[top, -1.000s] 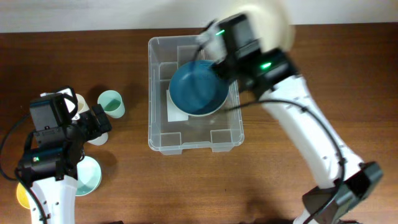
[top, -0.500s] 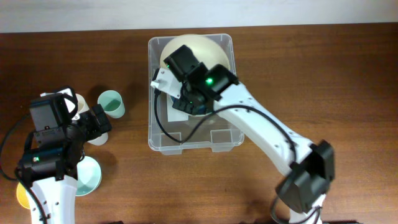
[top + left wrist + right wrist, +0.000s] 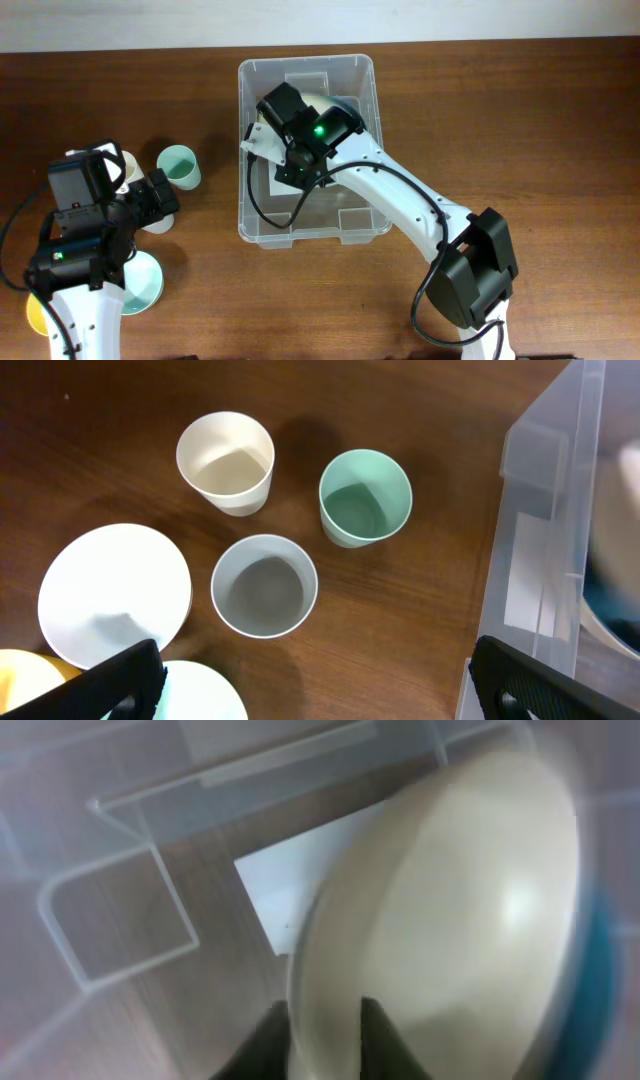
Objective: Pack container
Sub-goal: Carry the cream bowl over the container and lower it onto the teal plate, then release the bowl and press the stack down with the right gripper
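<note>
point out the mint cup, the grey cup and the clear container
mint cup (image 3: 362,505): left wrist view, on its inside bottom
grey cup (image 3: 264,588): left wrist view, on its inside bottom
clear container (image 3: 352,216): overhead view, on a bare part of its floor

From here I see three cups standing upright, close together, on the brown wooden bench (image 3: 90,410): a cream paper cup (image 3: 225,462), a mint-green cup (image 3: 365,497) and a pale grey cup (image 3: 264,585). A white round dish (image 3: 114,593) lies just beside the grey one.
</note>
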